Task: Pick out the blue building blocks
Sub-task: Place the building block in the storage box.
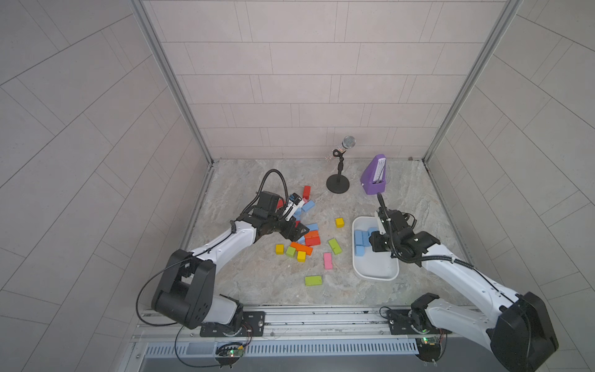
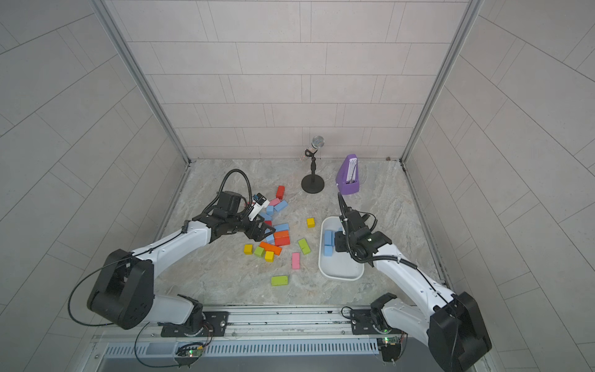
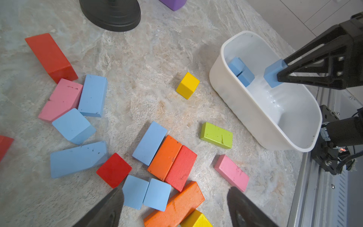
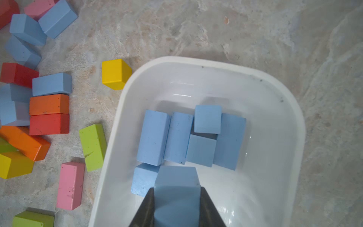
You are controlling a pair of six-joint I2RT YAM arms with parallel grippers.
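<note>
Blue block [image 4: 176,180] clamped in right claw [image 4: 176,196] over white tub [image 4: 300,127], left claw [image 3: 175,190] apart

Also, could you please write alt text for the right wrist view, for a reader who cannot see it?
The right gripper, shut on a blue block, holds it over a white tub with six more blue blocks inside. Loose blocks in red, orange, yellow, green, pink and blue lie scattered on the stone-patterned table beside the tub.

Marble tabletop [image 1: 257,290] bears blocks [image 1: 308,206], tub [image 1: 375,277], microphone [image 1: 337,185], metronome [image 1: 373,175].
</note>
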